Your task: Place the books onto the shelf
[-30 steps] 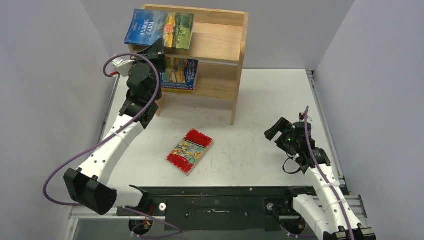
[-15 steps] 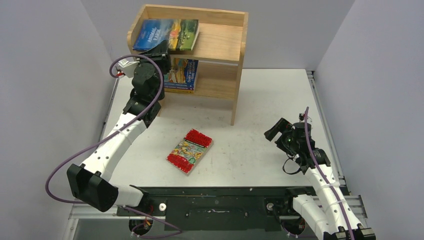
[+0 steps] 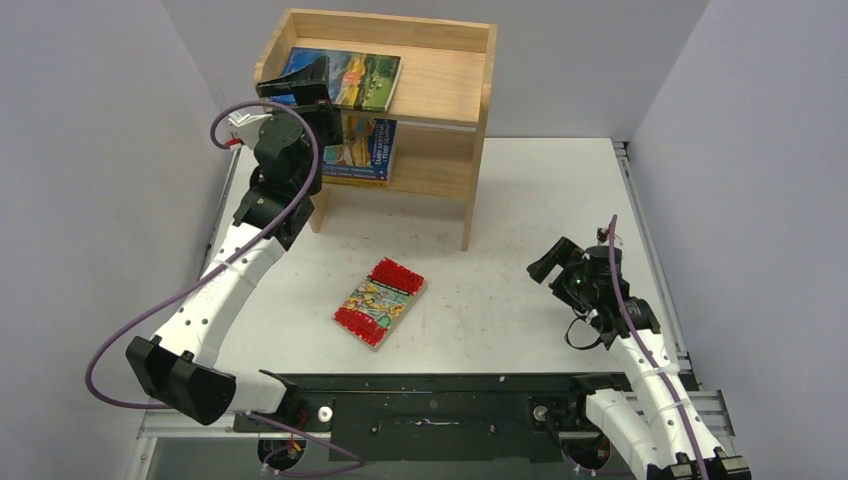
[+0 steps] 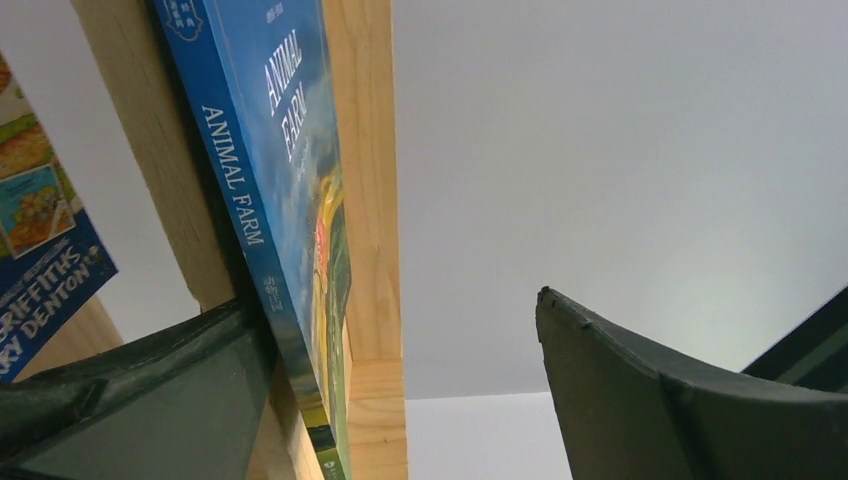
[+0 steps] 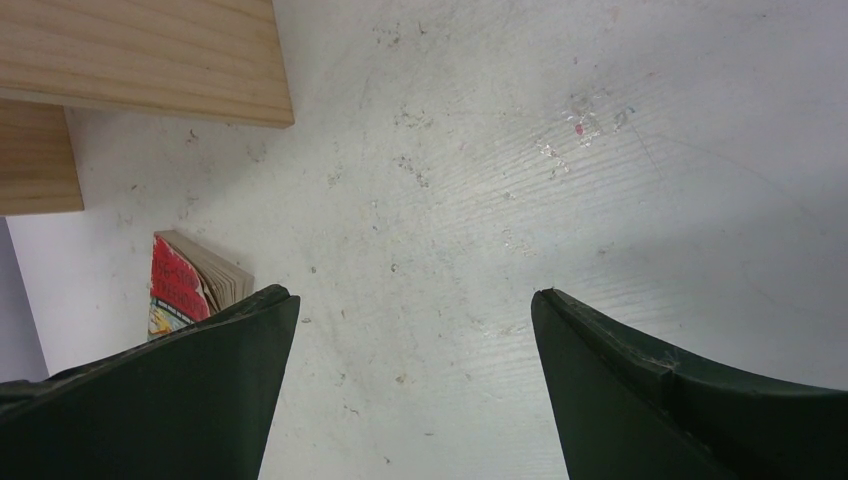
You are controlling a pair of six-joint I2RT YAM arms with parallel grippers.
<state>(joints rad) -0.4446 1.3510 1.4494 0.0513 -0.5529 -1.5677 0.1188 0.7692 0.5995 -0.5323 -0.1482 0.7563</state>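
Left pincer (image 4: 398, 302) wide, Animal Farm (image 4: 290, 180) against one finger (image 4: 150, 390)

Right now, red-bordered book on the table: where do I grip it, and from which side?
Take the red-bordered book by its long page-side edge, the one facing the open right gripper, coming in low from the right. It lies flat, cover up, askew on the table, so only its edges offer a pinch. One finger would probably have to wedge under that edge first.
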